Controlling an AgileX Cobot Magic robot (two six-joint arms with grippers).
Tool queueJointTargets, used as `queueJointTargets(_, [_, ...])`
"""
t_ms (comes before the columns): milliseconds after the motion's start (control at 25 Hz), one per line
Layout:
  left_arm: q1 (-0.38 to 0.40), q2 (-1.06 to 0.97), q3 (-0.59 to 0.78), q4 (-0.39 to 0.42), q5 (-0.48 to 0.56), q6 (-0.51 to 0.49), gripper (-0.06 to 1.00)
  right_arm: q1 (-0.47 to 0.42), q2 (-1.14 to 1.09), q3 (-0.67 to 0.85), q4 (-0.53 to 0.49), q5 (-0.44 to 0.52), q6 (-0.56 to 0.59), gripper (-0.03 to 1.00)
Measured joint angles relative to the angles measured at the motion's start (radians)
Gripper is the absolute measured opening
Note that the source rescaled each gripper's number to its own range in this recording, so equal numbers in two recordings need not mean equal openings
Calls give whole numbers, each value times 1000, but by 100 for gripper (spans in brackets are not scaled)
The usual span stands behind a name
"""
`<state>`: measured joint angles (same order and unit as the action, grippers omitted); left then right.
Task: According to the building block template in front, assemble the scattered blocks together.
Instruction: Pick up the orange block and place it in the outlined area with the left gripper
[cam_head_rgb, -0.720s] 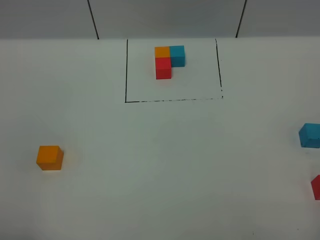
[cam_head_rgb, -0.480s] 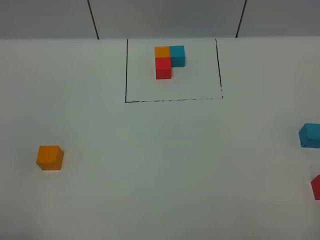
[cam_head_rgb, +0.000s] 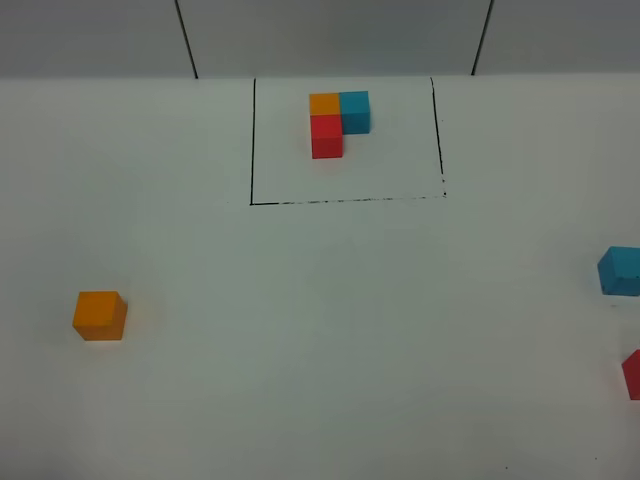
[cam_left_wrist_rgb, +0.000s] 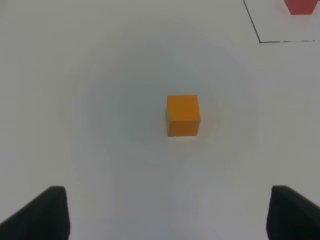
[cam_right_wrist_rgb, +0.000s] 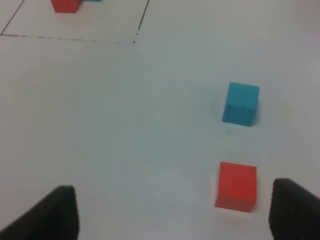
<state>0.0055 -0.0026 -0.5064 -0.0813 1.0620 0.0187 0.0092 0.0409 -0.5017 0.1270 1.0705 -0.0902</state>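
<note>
left wrist view looks down past the left gripper (cam_left_wrist_rgb: 172, 215), whose two dark fingers (cam_left_wrist_rgb: 47, 212) stand wide apart with nothing between them; it holds nothing. the loose orange block (cam_left_wrist_rgb: 183, 115) sits flat on the white tabletop (cam_left_wrist_rgb: 75, 100) straight ahead of this gripper, on the line midway between its fingers and well clear of both. farther ahead and off to one side, a corner of the thin black outline (cam_left_wrist_rgb: 260, 40) is drawn on the tabletop. the right gripper (cam_right_wrist_rgb: 177, 212) is also spread wide and empty. the loose red block (cam_right_wrist_rgb: 236, 186) lies just ahead of it, near the inner side of one finger but not touching it, and the loose cyan block (cam_right_wrist_rgb: 240, 103) sits a little farther ahead on the same side, apart from the red one. in the exterior high view the template (cam_head_rgb: 338, 122) stands well beyond both grippers, inside the outline: orange and cyan cubes side by side, and a red cube joined to the orange one on the side nearer the grippers, making an l shape.
</note>
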Motion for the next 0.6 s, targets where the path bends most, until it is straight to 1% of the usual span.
queueJointTargets(200, [0, 8, 0, 1, 0, 0, 84, 0, 0, 0, 0, 0, -1, 59])
queueJointTargets(320, [0, 74, -19, 1, 7, -5, 85, 0, 0, 0, 0, 0, -1, 59])
queueJointTargets(440, [0, 233, -92, 1, 38, -42, 89, 0, 0, 0, 0, 0, -1, 59])
queueJointTargets(600, [0, 534, -238, 1, 109, -75, 91, 0, 0, 0, 0, 0, -1, 59])
